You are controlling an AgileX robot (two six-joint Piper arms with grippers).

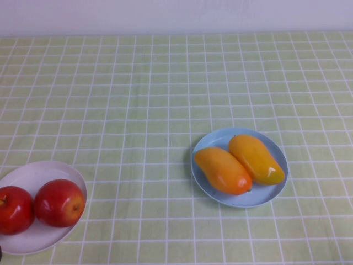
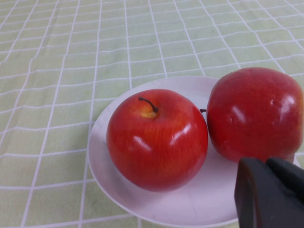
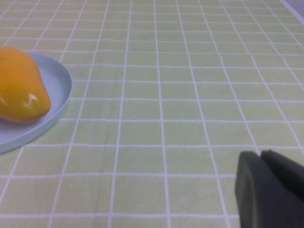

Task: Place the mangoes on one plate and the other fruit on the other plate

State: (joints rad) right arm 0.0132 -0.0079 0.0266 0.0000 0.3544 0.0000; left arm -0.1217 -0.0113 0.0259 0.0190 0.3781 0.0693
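Note:
Two mangoes lie side by side on the light blue plate, the deeper orange one on the left and the yellower one on the right. Two red apples sit on the white plate at the near left. My left gripper is shut and empty, just short of the white plate and its apples. My right gripper is shut and empty over bare cloth, well apart from the blue plate and a mango. Neither gripper shows in the high view.
A green checked tablecloth covers the whole table, up to a pale wall at the back. The white plate reaches the near left edge of the high view.

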